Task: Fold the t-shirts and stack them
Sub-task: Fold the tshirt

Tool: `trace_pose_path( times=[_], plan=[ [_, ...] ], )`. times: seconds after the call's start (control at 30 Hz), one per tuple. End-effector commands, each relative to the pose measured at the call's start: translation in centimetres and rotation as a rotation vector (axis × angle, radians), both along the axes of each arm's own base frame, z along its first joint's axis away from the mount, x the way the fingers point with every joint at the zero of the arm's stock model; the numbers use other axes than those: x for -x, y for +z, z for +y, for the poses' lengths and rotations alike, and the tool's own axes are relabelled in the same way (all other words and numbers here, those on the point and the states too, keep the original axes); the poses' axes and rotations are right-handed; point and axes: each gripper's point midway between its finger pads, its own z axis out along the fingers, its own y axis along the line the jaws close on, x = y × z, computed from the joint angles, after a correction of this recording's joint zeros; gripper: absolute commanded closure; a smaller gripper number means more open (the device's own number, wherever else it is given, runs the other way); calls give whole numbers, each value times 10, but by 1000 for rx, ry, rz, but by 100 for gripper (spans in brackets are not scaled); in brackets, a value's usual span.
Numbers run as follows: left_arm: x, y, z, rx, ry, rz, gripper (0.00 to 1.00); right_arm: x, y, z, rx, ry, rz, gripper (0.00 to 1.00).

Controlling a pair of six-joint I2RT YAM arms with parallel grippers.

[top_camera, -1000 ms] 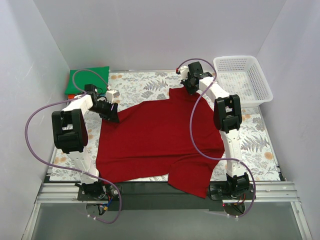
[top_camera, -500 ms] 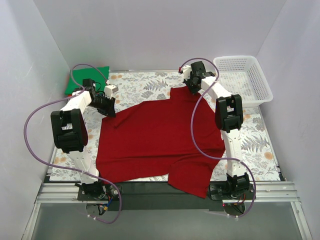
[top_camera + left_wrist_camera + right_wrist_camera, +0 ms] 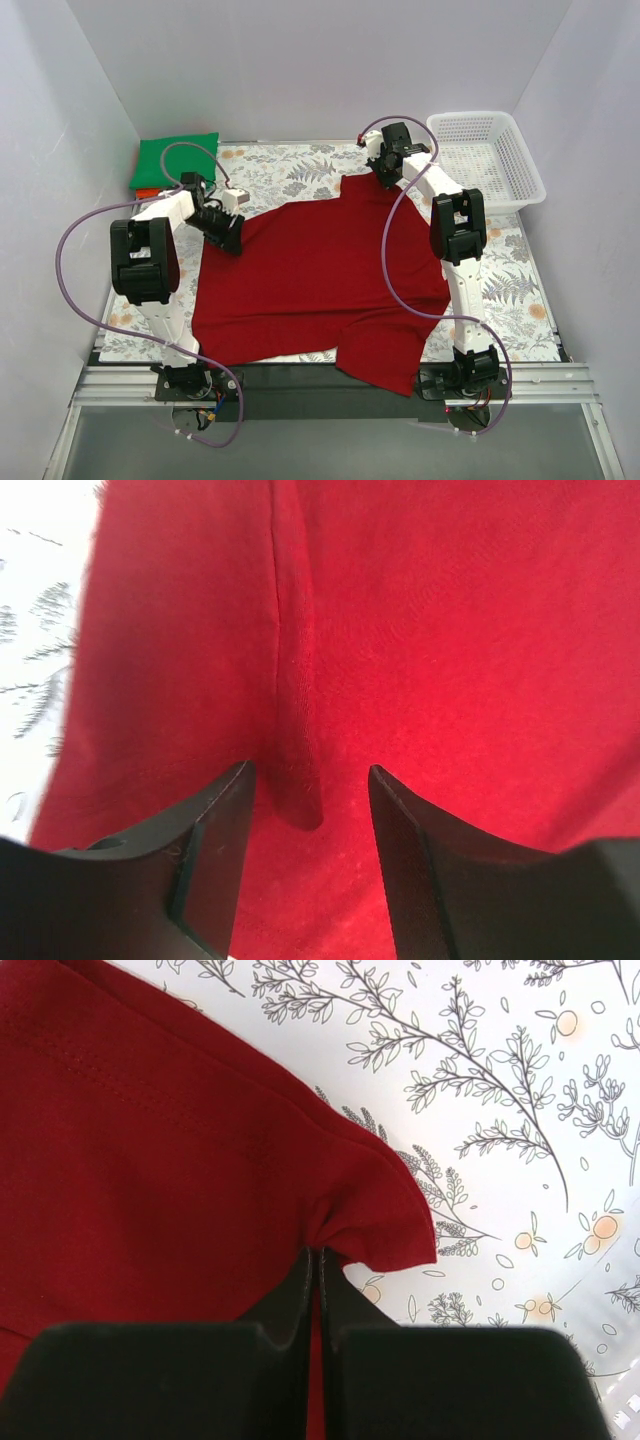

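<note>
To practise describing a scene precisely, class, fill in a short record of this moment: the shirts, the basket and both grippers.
dark red t-shirt: spread open on the table, not yet folded
green t-shirt: folded, far left corner, lying on the orange t-shirt
basket: far right corner
left gripper: open, straddling a ridge of the red cloth
right gripper: shut on the red shirt's far corner

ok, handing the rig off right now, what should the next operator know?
Left gripper: open, astride a ridge at the dark red shirt's far-left corner.
Right gripper: shut on its far-right corner.
Dark red shirt: spread out, unfolded.
Done: green shirt folded far left, atop the orange shirt.
Left: fold the red one, stack it.
</note>
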Motion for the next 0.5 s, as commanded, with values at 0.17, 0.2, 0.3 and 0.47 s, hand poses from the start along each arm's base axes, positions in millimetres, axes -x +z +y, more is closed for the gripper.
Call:
trace_pose_path(
  times=[0.17,0.2,0.3,0.47],
  plan=[
    [-25,6,14,-144,29,-139,73,-11,56,0,-22,9,-103,99],
    [-29,10,14,-142,32,-152,78,-11,56,0,-21,10,-105,99],
    [-37,17,14,-138,37,-176,94,-15,62,-2,-25,5,-121,99],
    [-60,33,23,-142,61,-233,100,-24,77,-8,-36,-8,-168,99]
  ],
)
